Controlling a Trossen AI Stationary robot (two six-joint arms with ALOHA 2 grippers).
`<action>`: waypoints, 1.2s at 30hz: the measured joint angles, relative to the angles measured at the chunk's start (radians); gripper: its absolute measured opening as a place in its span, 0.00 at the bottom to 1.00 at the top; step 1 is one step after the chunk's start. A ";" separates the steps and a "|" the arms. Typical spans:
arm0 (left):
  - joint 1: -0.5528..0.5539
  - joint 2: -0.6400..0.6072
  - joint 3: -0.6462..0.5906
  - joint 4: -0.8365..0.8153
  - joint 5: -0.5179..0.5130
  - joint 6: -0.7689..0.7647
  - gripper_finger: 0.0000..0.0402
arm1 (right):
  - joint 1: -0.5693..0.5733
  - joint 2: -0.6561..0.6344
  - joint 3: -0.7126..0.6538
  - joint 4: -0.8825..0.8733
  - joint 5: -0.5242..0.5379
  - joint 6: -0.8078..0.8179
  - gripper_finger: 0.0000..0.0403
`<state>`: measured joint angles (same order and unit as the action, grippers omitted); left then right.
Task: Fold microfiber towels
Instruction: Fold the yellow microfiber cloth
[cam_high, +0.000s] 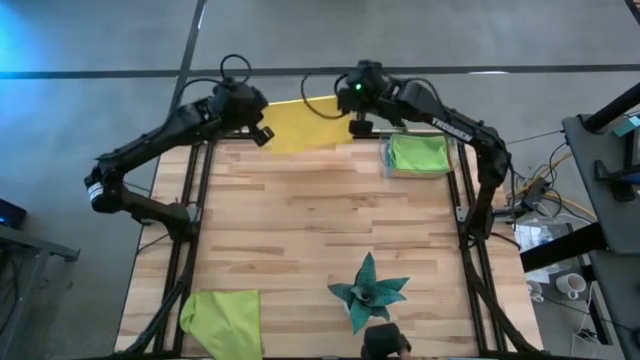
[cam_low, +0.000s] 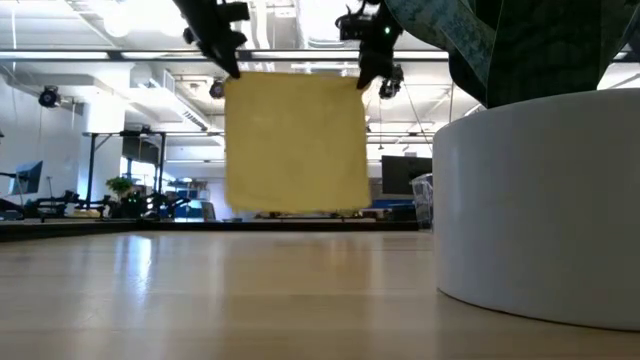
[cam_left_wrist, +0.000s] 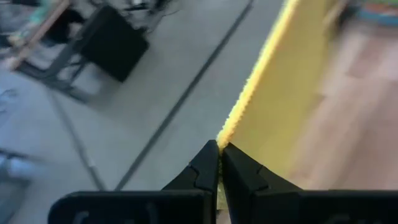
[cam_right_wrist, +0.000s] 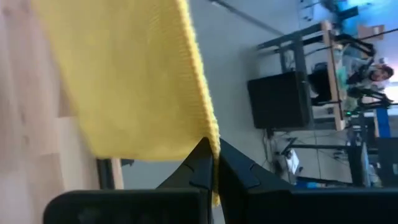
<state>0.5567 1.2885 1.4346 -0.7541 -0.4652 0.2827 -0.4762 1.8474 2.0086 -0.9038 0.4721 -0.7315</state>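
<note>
A yellow microfiber towel (cam_low: 297, 140) hangs spread flat above the table's far edge, held between my two grippers. In the high view this yellow towel (cam_high: 305, 125) shows as a strip between them. My left gripper (cam_high: 262, 132) is shut on its upper left corner and my right gripper (cam_high: 358, 125) on its upper right corner. In the low view my left gripper (cam_low: 232, 65) and my right gripper (cam_low: 370, 75) come down onto the towel's top edge. The towel's lower edge (cam_low: 297, 210) hangs clear of the table. My left gripper pinches the towel's upper left corner (cam_left_wrist: 225, 138) between its two fingertips, slanting down from the table's left. The towel hangs below the fingers, clear of the table. My right gripper pinches the upper right corner (cam_right_wrist: 211, 140) between its two fingertips, slanting down from the table's right. The top edge (cam_low: 297, 74) runs straight between the two holds.
A green towel (cam_high: 418, 153) lies in a clear plastic bin at the far right. A lime green towel (cam_high: 222, 318) lies at the near left corner. A dark teal spiky star (cam_high: 368, 290) stands near the front edge; a white round body (cam_low: 540, 200) fills the low view's right.
</note>
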 joint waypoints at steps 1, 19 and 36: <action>-0.001 0.001 0.013 -0.017 0.027 -0.011 0.00 | -0.002 -0.001 0.018 -0.008 0.000 0.000 0.02; -0.372 0.006 -0.458 -0.047 0.311 -0.407 0.00 | 0.295 0.000 -0.427 -0.278 -0.411 0.473 0.02; -0.758 0.018 -0.596 0.126 0.356 -0.720 0.00 | 0.601 0.013 -0.586 -0.126 -0.439 0.736 0.02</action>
<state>-0.2015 1.3062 0.8386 -0.6280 -0.1091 -0.4377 0.1249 1.8599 1.4223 -1.0303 0.0329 0.0043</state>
